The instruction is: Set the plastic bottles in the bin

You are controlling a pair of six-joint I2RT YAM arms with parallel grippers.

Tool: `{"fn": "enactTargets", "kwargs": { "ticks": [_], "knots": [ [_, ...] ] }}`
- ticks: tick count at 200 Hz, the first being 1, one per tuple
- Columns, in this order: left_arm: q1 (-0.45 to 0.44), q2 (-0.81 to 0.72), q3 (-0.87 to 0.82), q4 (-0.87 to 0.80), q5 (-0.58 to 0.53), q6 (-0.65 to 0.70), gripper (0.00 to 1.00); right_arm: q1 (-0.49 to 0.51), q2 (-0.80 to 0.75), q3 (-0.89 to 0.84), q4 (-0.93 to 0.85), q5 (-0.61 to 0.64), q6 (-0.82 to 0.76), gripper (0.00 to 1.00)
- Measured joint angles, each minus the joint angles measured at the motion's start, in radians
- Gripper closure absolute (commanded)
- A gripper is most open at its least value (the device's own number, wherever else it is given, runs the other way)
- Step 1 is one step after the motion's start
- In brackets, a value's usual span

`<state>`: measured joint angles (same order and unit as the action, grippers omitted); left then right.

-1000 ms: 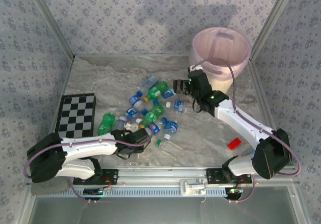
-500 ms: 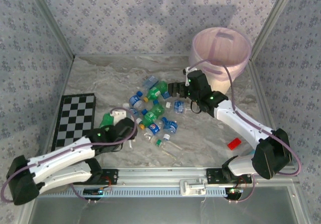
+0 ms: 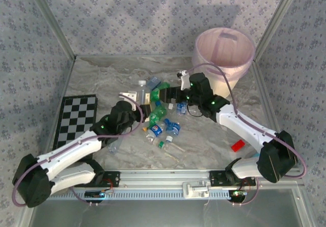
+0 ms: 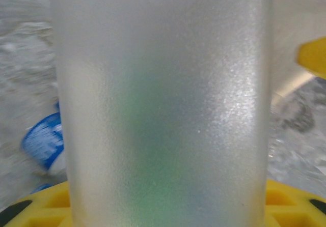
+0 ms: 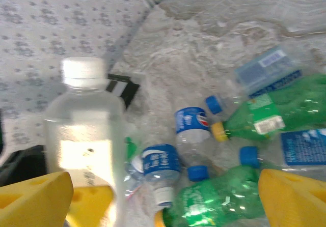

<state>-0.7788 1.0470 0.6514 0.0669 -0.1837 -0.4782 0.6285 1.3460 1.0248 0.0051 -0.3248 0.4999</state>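
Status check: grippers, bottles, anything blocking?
Left gripper shut on clear bottle. Right gripper open, empty, over the pile. Bin far right; right arm may block left's path to it.

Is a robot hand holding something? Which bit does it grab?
Yes. The left gripper holds a clear bottle with a white cap, pinched by its body. The right gripper is open, holding nothing.
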Motion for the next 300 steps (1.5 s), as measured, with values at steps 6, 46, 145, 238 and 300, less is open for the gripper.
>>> {"fn": "enactTargets", "kwargs": {
  "ticks": [6,46,145,238,300],
  "knots": [
    [0.0,0.012,0.008,0.013,0.028,0.008,0.6,0.006,0.0,-0.005,0.018,-0.011,0.009,0.07],
    [-0.01,0.053,0.029,0.065,0.14,0.023,0.6,0.027,0.0,-0.039,0.084,-0.055,0.066,0.13],
    [-0.055,0.116,0.05,0.069,0.171,0.06,0.52,0.027,0.078,-0.048,0.176,-0.148,0.131,0.46],
    [-0.06,0.12,0.097,0.028,0.121,0.114,0.0,-0.101,0.091,0.074,0.002,-0.125,0.037,0.51],
    [-0.024,0.093,0.069,-0.001,0.082,0.18,0.0,-0.238,0.07,0.316,-0.189,-0.058,-0.109,0.52]
  ]
}}
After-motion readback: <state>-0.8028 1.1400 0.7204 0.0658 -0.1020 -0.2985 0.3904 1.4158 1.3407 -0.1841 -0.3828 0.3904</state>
